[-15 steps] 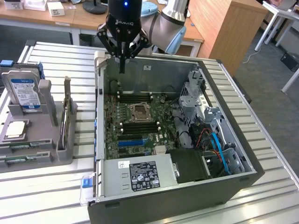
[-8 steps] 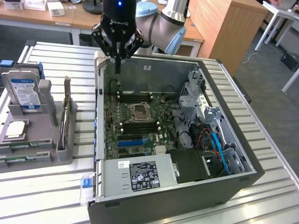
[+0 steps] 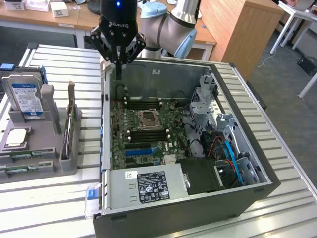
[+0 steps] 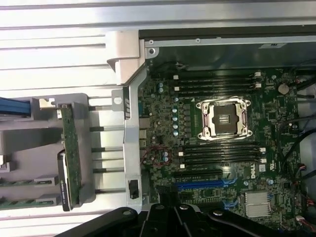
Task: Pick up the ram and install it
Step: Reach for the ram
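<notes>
The gripper (image 3: 119, 69), fingers clenched on nothing, hangs over the computer case (image 3: 173, 218). The ram (image 4: 71, 153) stands in a holder (image 4: 29, 153) beside the case.

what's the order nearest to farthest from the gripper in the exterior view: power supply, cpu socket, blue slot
1. cpu socket, mid-motherboard, closest to the gripper hanging above the case's far edge.
2. blue slot, further down the board.
3. power supply, at the case's near edge, farthest.
</notes>
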Controlling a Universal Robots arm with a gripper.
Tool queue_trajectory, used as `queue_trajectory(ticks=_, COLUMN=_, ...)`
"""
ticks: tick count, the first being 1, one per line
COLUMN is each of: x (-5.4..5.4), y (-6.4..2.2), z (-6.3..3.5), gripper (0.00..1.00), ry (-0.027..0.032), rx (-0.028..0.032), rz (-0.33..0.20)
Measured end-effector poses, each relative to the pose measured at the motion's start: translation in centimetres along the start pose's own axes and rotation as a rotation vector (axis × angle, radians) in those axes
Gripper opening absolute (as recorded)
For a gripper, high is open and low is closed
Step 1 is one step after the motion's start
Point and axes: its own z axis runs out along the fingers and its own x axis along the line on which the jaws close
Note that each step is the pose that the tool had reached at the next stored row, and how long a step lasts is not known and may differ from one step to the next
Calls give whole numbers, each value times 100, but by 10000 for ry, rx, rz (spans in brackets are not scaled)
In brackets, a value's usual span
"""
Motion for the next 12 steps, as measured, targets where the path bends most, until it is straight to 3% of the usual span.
queue_trajectory(ticks=5, x=66, y=-6, z=17, gripper=11, ry=5, rx=59, rz=-2)
queue_trajectory(ticks=12, x=245, y=-19, z=39, gripper=11, ry=5, rx=79, rz=2)
